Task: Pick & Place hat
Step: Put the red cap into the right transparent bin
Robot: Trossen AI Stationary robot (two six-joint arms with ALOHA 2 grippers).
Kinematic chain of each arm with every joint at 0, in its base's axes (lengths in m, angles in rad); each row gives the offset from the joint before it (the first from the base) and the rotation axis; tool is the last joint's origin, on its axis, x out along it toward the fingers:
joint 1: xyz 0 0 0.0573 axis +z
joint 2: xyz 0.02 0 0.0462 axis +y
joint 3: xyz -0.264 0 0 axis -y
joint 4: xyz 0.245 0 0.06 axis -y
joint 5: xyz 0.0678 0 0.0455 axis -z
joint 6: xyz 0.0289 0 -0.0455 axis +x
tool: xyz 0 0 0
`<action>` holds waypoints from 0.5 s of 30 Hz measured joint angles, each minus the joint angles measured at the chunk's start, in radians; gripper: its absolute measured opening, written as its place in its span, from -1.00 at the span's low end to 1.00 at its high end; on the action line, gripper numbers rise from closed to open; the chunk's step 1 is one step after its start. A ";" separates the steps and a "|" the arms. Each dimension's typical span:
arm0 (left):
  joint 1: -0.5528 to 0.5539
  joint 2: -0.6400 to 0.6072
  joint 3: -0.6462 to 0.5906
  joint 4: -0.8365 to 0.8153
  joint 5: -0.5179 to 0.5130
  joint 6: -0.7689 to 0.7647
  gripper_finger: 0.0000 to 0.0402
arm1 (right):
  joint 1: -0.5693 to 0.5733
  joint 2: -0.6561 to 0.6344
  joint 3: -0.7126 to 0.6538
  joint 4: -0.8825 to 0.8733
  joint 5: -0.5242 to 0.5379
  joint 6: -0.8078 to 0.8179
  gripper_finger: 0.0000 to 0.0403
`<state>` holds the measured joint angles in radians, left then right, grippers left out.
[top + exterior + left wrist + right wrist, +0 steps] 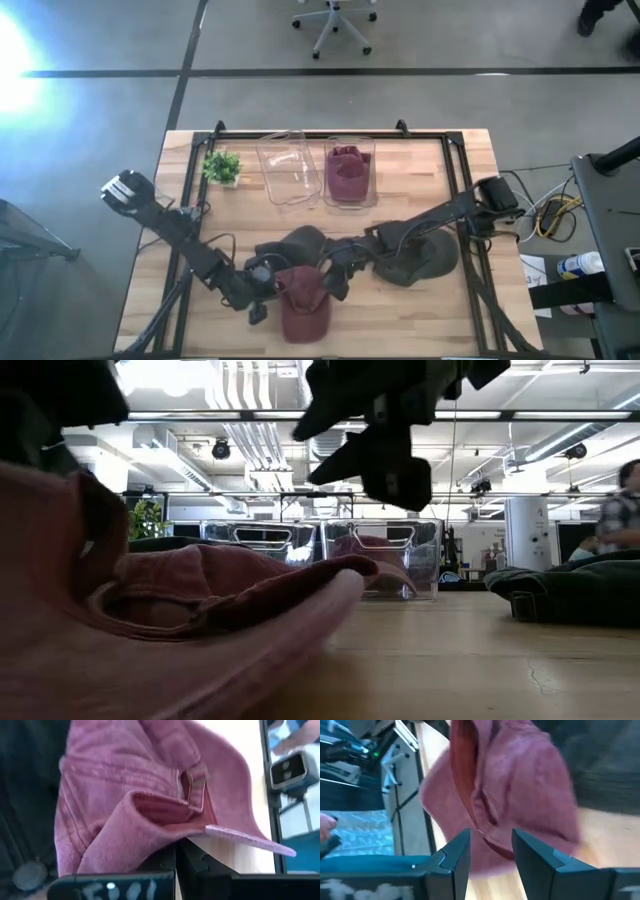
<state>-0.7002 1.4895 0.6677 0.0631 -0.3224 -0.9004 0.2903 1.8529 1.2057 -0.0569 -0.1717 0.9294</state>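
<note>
A dark red hat (303, 310) lies near the table's front edge at its middle; it fills the low view's left (200, 600). My left gripper (262, 295) is at the hat's left side, shut on it (176, 851). My right gripper (335, 283) stands open just right of the hat and above it (385, 455). Its two fingers frame the hat (520, 785) without touching it. A second red hat (346, 175) sits in a clear bin. My left gripper pinches the red hat's rim (165, 836) between its shut fingers, near the back opening with the strap buckle (194, 782). It comes slanting down from the table's left. The held side is raised (60, 510), and the rest of the hat lies on the table.
Two dark hats (300, 245) (420, 258) lie behind and to the right of the red one. Two clear bins (285, 172) (350, 195) stand at the table's far middle, with a small green plant (222, 167) to their left. A person shows far off in the room (620, 510).
</note>
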 joint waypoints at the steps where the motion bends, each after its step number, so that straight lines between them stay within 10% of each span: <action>1: 0.011 0.000 -0.002 0.018 -0.007 0.014 -1.00 | 0.000 0.010 0.000 0.018 -0.001 0.008 -0.31; 15: 0.140 0.000 0.025 0.139 -0.018 0.212 -1.00 | -0.004 0.006 0.002 0.061 -0.038 -0.005 -0.04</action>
<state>-0.5597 1.4895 0.6930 0.2019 -0.3402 -0.6885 0.2868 1.8584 1.2081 0.0036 -0.2095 0.9239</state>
